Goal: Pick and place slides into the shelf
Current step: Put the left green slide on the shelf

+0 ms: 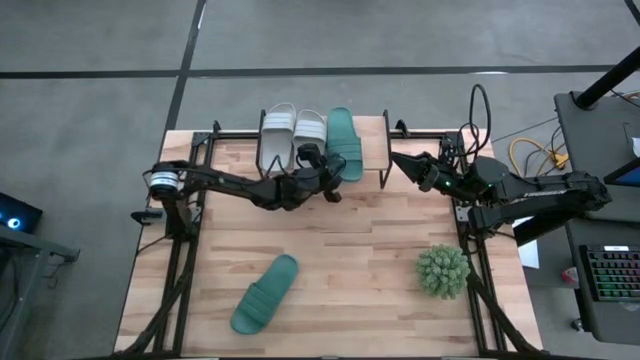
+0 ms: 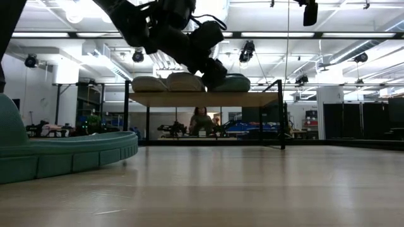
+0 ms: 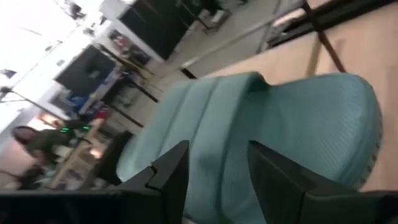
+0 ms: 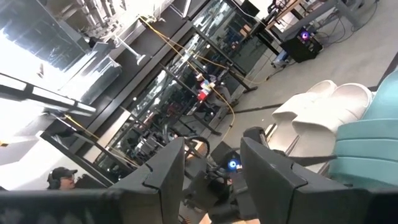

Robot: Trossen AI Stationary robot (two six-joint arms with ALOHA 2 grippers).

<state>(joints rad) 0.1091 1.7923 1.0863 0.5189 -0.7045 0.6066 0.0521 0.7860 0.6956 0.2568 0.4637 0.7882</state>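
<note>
A teal slide (image 1: 344, 142) lies on the shelf (image 1: 375, 128) beside 2 pale grey-white slides (image 1: 292, 130), directly ahead of the left gripper (image 1: 318, 165), whose fingers (image 3: 171, 172) stand partly apart and hold nothing. Behind that gripper, a second teal slide (image 1: 264, 293) rests alone on the table (image 1: 360, 260). The right gripper (image 1: 399, 160) waits off the shelf's other end, fingers parted and empty.

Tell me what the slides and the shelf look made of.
Teal slide on the table: looks like matte moulded foam, one piece, no shine. White slides: seemingly the same. Shelf: pale wood-look top, possibly laminate, on thin black legs, probably metal.
</note>
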